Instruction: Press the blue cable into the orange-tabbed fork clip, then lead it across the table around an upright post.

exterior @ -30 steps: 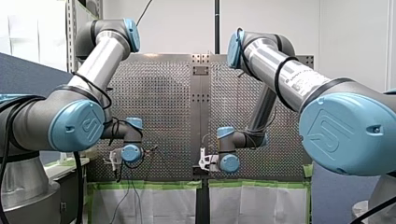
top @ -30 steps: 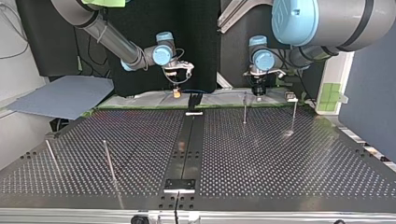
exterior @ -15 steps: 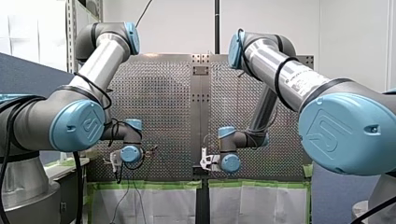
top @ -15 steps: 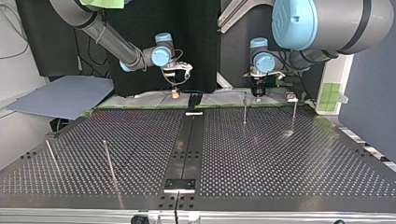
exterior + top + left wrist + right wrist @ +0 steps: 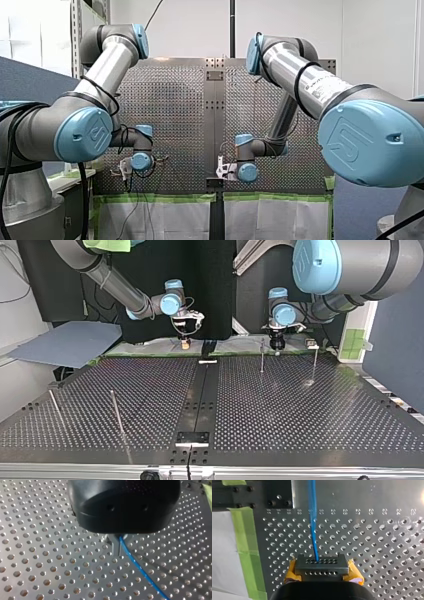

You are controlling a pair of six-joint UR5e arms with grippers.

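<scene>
Top view: my right gripper (image 5: 185, 342) hangs over the far edge of the surface (image 5: 300, 415), left of centre, its yellow pads clenched on a dark holed block that the blue cable (image 5: 312, 517) runs into. Right of centre, my left gripper (image 5: 276, 344) pinches the same cable beside an upright post (image 5: 261, 356). The two holds probably keep the run taut for seating. Since a second ago, the right gripper has shifted left and the left one has dropped.

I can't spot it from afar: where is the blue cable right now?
In the left wrist view the blue cable leaves my left gripper's jaws and trails over the perforated table.
</scene>
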